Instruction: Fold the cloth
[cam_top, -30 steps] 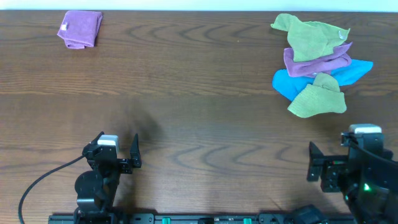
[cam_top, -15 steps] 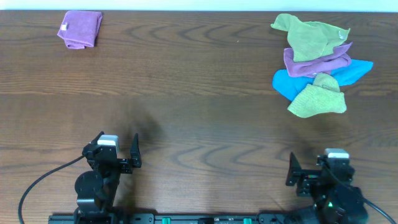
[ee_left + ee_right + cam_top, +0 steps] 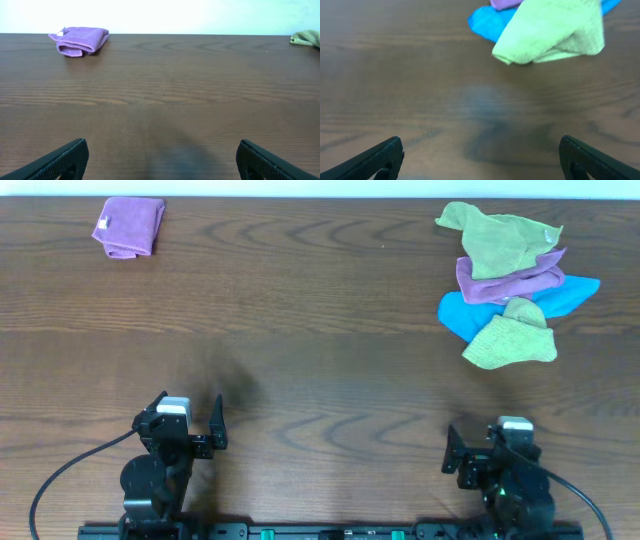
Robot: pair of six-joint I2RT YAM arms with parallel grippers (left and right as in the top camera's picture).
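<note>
The right tool (image 3: 482,460) has slid leftward along the near edge and hangs empty, fingers spread; the left tool (image 3: 190,423) has stayed put, likewise empty and open. The unfolded cloths (image 3: 508,280) wait far right on the worktop (image 3: 320,370).

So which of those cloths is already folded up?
The purple cloth alone at the far left corner of the table. It lies in a neat, compact fold, while the green, purple and blue cloths at the far right sit crumpled in a pile.

The overhead camera is looking straight down on the table (image 3: 320,360). Both wrist cameras are sitting low, facing its far edge; the right one is sharing the cloth pile (image 3: 550,30).
</note>
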